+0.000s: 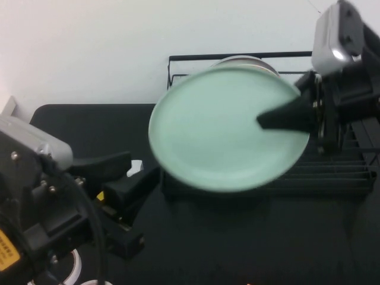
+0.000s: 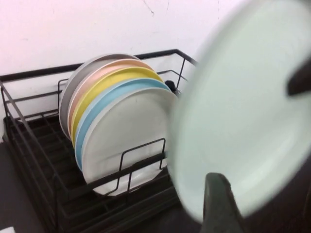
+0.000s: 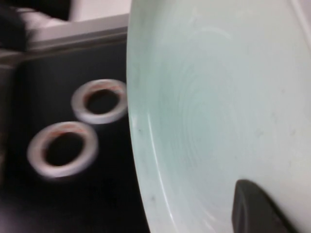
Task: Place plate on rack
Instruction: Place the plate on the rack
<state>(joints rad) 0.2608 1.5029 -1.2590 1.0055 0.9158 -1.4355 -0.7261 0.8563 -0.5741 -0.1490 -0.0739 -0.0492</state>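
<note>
The rack is the biggest thing here, a black wire frame standing on the black table directly below and behind the right pincer, and already carrying a row of upright plates: grey, pink, yellow, light blue and a white plate at the front of the row, nearest the left pincer. The mint-green plate hangs in the air in front of that row, clamped by its right-hand rim in the right pincer, whose fingers are closed across the edge with one dark finger lying over the plate's face. The plate extends away from that pincer toward the robot's left, its face tipped up toward the high camera rather than standing on edge, so its flat does not yet line up with the slots. By my reading, the coming move turns on this: the plate must be turned upright, parallel to the stacked plates, then lowered into the free slot in front of the white one. The right arm is plainly the nearer and the working one. The left pincer sits high over the table, off to the plate's far side, jaws spread and holding nothing. Two tape rings lie on the table near the base of the left arm.
</note>
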